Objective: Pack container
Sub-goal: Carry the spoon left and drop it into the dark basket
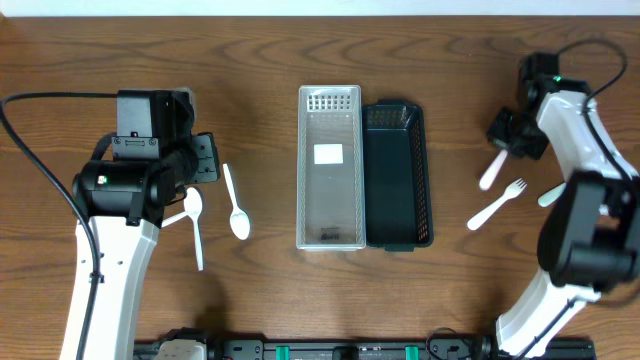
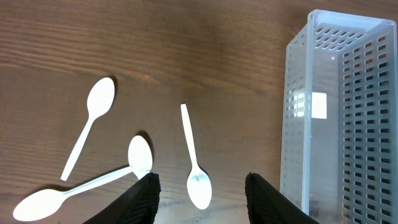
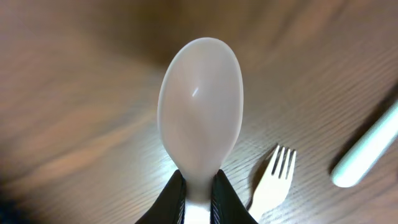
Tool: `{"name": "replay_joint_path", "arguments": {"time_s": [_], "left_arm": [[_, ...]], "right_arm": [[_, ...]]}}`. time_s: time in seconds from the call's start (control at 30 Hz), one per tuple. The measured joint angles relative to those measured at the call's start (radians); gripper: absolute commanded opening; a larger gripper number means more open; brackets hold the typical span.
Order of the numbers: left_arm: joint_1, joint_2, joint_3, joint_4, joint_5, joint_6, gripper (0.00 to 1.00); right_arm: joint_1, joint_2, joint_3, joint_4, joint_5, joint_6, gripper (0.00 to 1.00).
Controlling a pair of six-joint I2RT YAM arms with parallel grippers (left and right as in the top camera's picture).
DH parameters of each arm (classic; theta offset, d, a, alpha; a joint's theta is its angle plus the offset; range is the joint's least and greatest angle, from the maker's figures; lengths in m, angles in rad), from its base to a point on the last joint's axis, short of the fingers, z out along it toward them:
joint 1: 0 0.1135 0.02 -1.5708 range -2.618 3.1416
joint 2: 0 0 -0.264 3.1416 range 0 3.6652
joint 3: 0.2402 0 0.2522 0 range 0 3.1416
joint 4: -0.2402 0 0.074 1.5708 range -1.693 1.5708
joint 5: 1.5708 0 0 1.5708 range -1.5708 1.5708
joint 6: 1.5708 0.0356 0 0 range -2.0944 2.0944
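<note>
Hovering over a dark wood-grain worktop [image 1: 280, 60], the left arm's black fingers [image 2: 142, 200] stand about half open and hold nothing. In the left wrist view the bowl of a slim white plastic spoon [image 2: 194, 163] shows in the gap between them, its handle pointing to the far side. The fingers do not touch the worktop. Left of that spoon lies a second white plastic spoon [image 2: 89, 130], bowl to the far side. Nearer still, more white spoon-shaped cutlery [image 2: 93, 182] lies slantwise; how many pieces make it up is unclear.

At the centre of the worktop stands a clear perforated plastic container [image 1: 330, 200], its long side running near to far, with a white label on its floor. A black perforated plastic basket [image 1: 395, 180] of like shape sits touching its right side.

On the right, the right arm's fingers [image 3: 175, 200] are pinched tight on the handle of a broad white plastic spoon [image 3: 200, 106], whose bowl juts out beyond their tips; the worktop behind it is out of focus. Just beside it on the near side lies a white plastic fork [image 1: 497, 204], tines toward the far right. Right of the fork shows a pale rounded plastic handle [image 1: 552, 195], its other end hidden under the arm. All the cutlery lies well apart from the container.
</note>
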State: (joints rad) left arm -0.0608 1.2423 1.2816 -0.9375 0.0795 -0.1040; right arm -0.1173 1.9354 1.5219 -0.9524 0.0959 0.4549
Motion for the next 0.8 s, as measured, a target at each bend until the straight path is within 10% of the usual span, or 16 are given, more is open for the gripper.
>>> {"name": "replay_joint_path", "arguments": {"time_s": [0.3, 0.8], "left_arm": [[0.000, 0.000, 0.000, -0.001, 0.000, 0.000, 0.48], [0.000, 0.000, 0.000, -0.001, 0.000, 0.000, 0.48]], "right_arm": [[0.209, -0.267, 0.080, -0.026, -0.098, -0.110, 0.01], [0.514, -0.088, -0.027, -0.054, -0.131, -0.111, 0.02]]}}
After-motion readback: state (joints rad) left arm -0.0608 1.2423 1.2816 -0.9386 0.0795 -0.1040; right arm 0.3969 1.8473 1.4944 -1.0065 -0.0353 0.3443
